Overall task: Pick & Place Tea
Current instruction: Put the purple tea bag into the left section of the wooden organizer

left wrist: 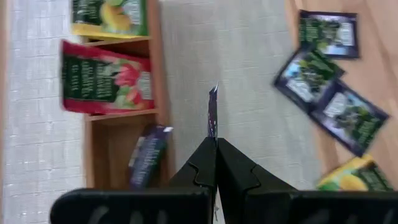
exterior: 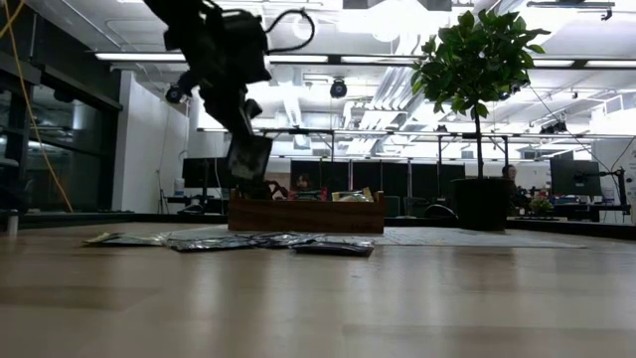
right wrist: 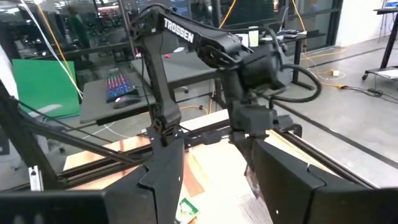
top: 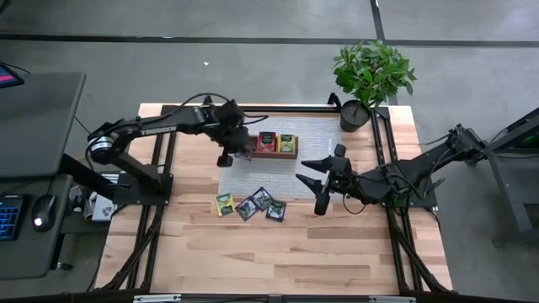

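Observation:
A brown wooden tray (top: 274, 153) stands on a pale woven mat (top: 290, 172). It holds a yellow packet (left wrist: 109, 15), a red one (left wrist: 106, 84) and a dark one (left wrist: 146, 155), one to a compartment. Several loose tea packets lie flat near the mat's front edge: dark ones (top: 263, 199) and a yellow-green one (top: 223, 204). My left gripper (left wrist: 216, 142) hangs beside the tray's left end (exterior: 248, 174), shut on a dark packet (left wrist: 212, 112). My right gripper (top: 312, 192) stands open above the mat's right part, level, pointing toward the left arm, with nothing between its fingers. My left gripper pinches a dark tea packet between its two fingers by one edge (left wrist: 213, 132). The packet shows edge-on and sticks out past the fingertips. The fingers slant down from the table's far left. The packet is lifted clear, over the mat beside the tray's compartment with the dark packet.
A potted plant (top: 370, 80) stands at the mat's far right corner. Black rails (top: 383, 160) run along both sides of the wooden table. A desk with a keyboard and mouse (top: 38, 210) is off the table's left. Bare wood lies toward the near edge (top: 278, 261).

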You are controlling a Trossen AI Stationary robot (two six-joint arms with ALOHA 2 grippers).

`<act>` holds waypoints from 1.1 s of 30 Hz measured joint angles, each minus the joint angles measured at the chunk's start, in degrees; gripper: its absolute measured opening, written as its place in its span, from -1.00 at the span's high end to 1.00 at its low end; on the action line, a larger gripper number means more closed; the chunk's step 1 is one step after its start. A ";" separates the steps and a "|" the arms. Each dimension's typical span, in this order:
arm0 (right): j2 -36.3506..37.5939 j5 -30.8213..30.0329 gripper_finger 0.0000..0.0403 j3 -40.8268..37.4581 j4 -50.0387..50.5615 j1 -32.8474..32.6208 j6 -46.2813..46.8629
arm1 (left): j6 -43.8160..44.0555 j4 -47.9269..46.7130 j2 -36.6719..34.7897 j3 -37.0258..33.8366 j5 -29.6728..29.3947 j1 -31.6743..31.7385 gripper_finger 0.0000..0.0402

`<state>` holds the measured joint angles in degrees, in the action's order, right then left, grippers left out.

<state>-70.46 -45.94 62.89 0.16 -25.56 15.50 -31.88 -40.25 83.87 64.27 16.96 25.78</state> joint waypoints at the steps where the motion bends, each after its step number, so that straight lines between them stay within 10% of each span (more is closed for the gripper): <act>1: 0.00 -0.06 0.08 0.00 0.00 0.00 -0.01 | -0.38 0.69 0.64 0.02 0.16 0.57 1.00; 33: -0.02 -1.50 0.08 0.00 0.92 0.02 2.19 | -2.79 10.57 8.72 0.02 1.66 7.21 1.00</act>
<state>-70.48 -47.44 62.89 1.08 -25.54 17.69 -34.68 -29.68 92.59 64.29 18.61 32.99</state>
